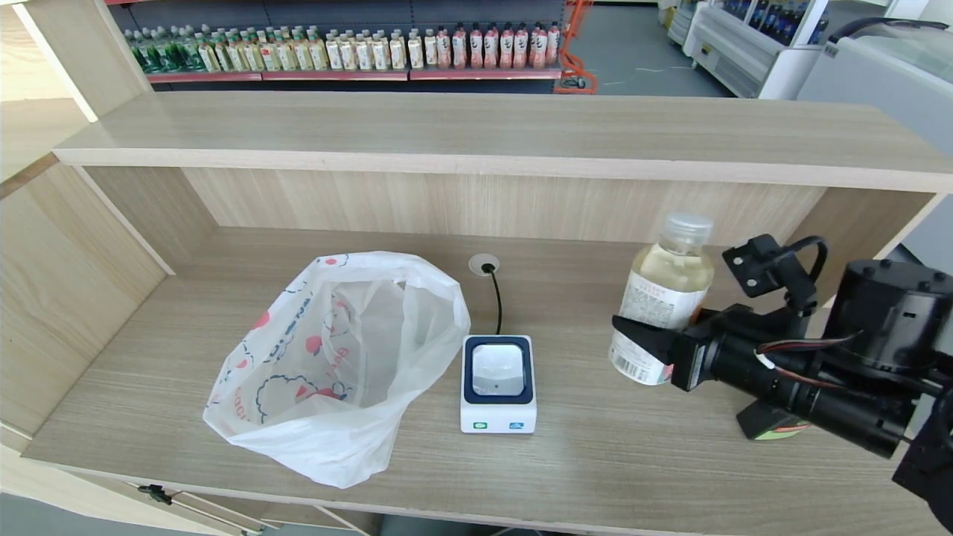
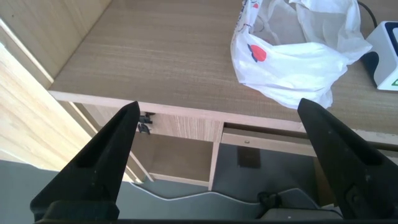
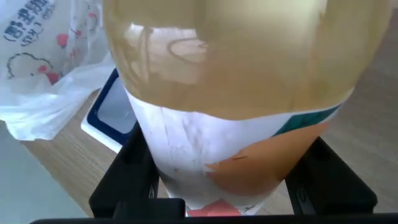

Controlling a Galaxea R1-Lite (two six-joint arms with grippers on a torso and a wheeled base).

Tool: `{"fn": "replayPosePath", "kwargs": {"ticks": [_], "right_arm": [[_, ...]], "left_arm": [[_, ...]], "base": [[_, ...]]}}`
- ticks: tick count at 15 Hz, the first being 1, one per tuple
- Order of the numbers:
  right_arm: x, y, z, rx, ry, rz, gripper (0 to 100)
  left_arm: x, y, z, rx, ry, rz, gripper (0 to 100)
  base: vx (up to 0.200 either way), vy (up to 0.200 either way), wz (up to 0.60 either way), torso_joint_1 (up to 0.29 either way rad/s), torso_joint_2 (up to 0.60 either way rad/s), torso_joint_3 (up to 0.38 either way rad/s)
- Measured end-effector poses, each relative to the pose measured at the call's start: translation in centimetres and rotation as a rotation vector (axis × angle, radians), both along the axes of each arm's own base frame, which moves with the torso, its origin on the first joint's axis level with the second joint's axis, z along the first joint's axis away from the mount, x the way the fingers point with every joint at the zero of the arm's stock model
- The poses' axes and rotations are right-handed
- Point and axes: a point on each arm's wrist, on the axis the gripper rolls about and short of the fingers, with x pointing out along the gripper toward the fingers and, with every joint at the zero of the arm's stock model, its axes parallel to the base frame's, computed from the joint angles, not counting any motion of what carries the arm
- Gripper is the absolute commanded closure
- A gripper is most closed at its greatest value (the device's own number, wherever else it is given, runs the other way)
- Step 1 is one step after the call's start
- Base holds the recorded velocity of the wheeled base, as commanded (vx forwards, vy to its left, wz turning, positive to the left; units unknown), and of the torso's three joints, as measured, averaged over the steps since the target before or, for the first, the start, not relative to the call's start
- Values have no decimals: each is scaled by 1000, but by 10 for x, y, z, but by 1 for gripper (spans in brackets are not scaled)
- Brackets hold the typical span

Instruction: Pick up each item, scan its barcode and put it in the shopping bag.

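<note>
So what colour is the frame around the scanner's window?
Dark blue frame, clearest in the head view.

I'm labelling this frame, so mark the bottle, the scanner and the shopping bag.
bottle [image 1: 665,299], head view, on its white label.
scanner [image 1: 498,370], head view, on its glass window.
shopping bag [image 1: 313,435], head view, on its near plastic wall.

From the head: looks forward and down over the whole wooden counter [image 1: 595,476], far enough back to take in shopping bag [image 1: 335,365], scanner [image 1: 498,383] and bottle [image 1: 663,298] together. From the left wrist: sits off the counter's front edge, faces back across it toward the bag. From the right wrist: presses close against the bottle, faces the scanner and bag beyond. Shared across all three: bag and scanner.
</note>
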Motion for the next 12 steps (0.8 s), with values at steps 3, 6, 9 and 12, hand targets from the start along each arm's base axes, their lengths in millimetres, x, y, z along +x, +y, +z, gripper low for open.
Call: {"fn": "replayPosePath", "kwargs": {"ticks": [3,6,9,12], "right_arm": [[-37,-13,42,188,1,235,100],[-85,-30,69,278,176,459,100],[-121,-43,99,387,238,615,100],[-136,-49,121,432,233,705,100]], "left_arm": [[0,0,0,0,0,1,0],[0,0,0,0,0,0,0],[0,0,0,0,0,0,0],[0,0,0,0,0,0,0]], "base": [[0,0,0,0,0,0],[0,0,0,0,0,0],[0,0,0,0,0,0],[0,0,0,0,0,0]]}}
